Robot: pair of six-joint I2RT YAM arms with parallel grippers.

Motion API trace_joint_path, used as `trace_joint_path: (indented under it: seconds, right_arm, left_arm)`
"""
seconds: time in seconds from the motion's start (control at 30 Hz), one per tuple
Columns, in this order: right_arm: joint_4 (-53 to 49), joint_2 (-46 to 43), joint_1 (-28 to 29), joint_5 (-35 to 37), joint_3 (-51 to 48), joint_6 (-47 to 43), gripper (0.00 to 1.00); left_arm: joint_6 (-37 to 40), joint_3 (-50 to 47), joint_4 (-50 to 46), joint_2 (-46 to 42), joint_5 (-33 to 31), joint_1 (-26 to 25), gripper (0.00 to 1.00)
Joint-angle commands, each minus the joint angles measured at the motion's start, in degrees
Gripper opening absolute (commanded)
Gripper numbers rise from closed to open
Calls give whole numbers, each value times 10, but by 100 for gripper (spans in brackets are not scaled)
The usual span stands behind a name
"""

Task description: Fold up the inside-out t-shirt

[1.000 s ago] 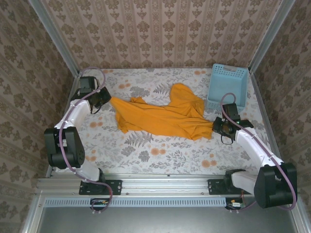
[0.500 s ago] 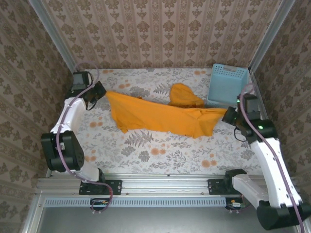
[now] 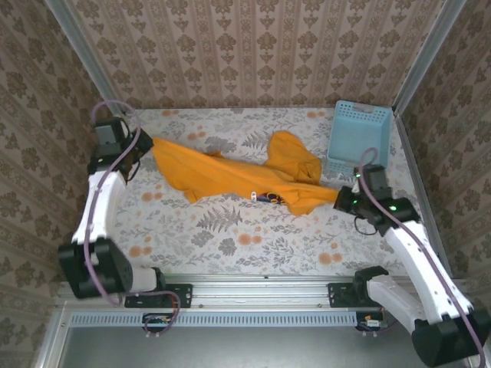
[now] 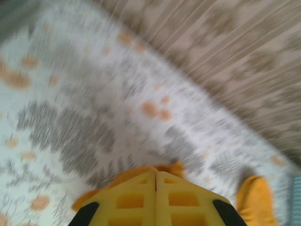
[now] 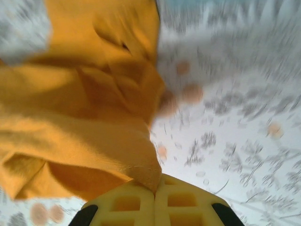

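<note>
The inside-out t-shirt [image 3: 230,180] is soft, light, orange-yellow cloth. It is strung in a sagging, wrinkled band across the middle of the top view, its belly resting on the flowered desk [image 3: 253,245]. One part is bunched in a hump toward the upper right, near the light blue basket [image 3: 359,134]. The shirt will likely hold no shape of its own: whatever is not pinched droops, slides and creases. It probably wants holding by hems or corners at two well-separated points and laying flat under gentle tension before any fold. A small dark mark [image 3: 265,197] low on the cloth may be a label, but it is too small to tell. The left end effector [image 3: 144,146], at the upper left of the top view, is closed on the shirt's left end; its wrist view shows the yellow fingers [image 4: 141,186] meeting, with orange cloth just past them. The right end effector [image 3: 343,198], at middle right, is pinched shut on the opposite tip, a hemmed edge caught at its closed fingers [image 5: 136,190].
</note>
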Motion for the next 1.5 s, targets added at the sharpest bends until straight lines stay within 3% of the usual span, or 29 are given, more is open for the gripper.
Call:
trace_joint_path:
  seconds: [0.0,0.03,0.17,0.23,0.33,0.4,0.5,0.63,0.8,1.03,1.23,1.47]
  right_arm:
    - [82,14,21,0,-44,60,0]
    - [96,21,22,-2,-57,64,0]
    - [137,22,45,-17,-64,52,0]
    - [140,16,65,-12,-52,35,0]
    - [145,13,99,2,-32,14,0]
    - [147,19,112,5,-24,12,0]
    - [159,32,127,9,-23,14,0]
    - [166,38,137,19,-26,23,0]
    - [165,22,139,43,-36,32,0]
    - [185,10,138,42,-63,55,0]
    - [200,2,139,38,-82,66,0]
    - [205,-3,139,42,-99,70,0]
  left_arm:
    - [-28,-40,-43,73,18,15,0]
    - [-32,-43,-43,91,20,20,0]
    - [-30,-42,-53,117,17,26,34]
    - [-19,-38,-76,82,-30,3,45]
    - [17,-15,-120,8,-140,-94,58]
    - [42,-10,-118,-22,-166,-176,63]
    - [64,-16,-81,-22,-142,-305,64]
    - [85,-5,-52,47,-127,-477,63]
    - [80,-11,13,125,-94,-586,63]
    - [57,-4,95,213,-56,-649,66]
    - [38,11,98,256,-106,-645,61]
    - [33,42,117,291,-96,-636,57]
